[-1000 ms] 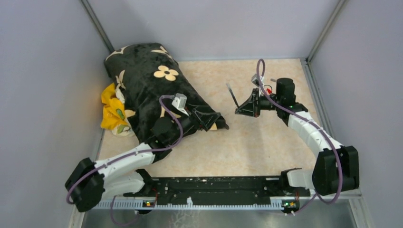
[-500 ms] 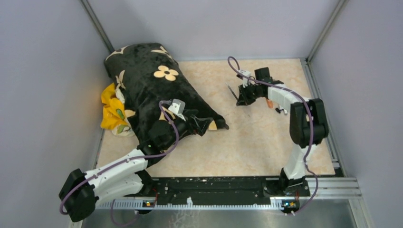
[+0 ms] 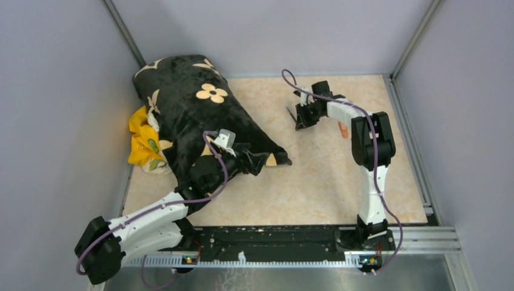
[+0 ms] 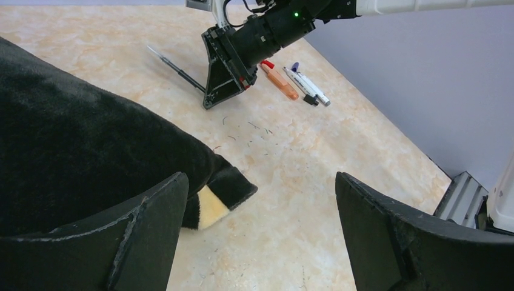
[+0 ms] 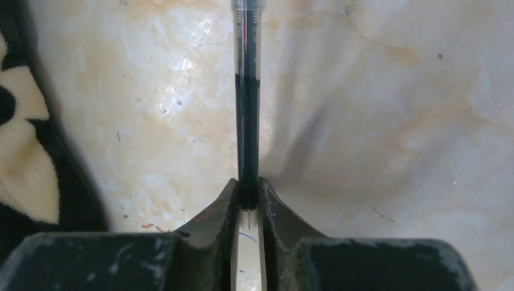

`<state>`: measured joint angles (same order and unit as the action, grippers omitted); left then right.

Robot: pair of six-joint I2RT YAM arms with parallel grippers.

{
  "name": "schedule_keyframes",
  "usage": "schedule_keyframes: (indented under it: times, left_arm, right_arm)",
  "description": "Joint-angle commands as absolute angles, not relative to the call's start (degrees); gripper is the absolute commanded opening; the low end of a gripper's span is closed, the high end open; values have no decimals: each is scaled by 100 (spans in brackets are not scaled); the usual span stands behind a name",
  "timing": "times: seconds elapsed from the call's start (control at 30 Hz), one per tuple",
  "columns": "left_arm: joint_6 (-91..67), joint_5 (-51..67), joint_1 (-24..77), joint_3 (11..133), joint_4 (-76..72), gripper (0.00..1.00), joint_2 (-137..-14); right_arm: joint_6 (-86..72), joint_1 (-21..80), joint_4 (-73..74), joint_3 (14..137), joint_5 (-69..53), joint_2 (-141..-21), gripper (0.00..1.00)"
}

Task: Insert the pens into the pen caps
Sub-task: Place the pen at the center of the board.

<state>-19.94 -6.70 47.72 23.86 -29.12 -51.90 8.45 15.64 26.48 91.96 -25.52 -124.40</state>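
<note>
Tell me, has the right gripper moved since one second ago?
Yes. The right gripper moved away from the near rail, toward the back wall, and slightly left.

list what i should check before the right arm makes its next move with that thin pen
1. Grip: right jaws shut on the thin pen, near one end: ok.
2. Pen's far end off the table: cannot tell.
3. Loose cap to aim at: none shows in any view: not ok.
4. Left jaws wide open and empty, by the corner of the black cloth: ok.
5. Orange marker and white markers lie on the table, clear of the right jaws: ok.
</note>
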Motion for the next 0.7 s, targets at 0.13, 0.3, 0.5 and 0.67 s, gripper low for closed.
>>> schedule_keyframes:
  times: [0.13, 0.3, 0.5, 0.67]
  left_arm:
    - [-2131, -674, 4728, 2279, -2980, 95, -5170]
    - [-2382, -604, 4714, 2163, -3149, 96, -5075]
    - [-2908, -280, 4672, 1929, -3631, 99, -5060]
    - [-3166, 131, 4578, 1942, -3902, 99, -5231]
  right_arm:
    - [790, 1626, 2698, 9024, -2358, -12289, 27]
    - [909, 1621, 2555, 8603, -2306, -11725, 36]
    - [1384, 1622, 2336, 7865, -2360, -10568, 51]
    - [2042, 1617, 2300, 7265, -2317, -9522, 62]
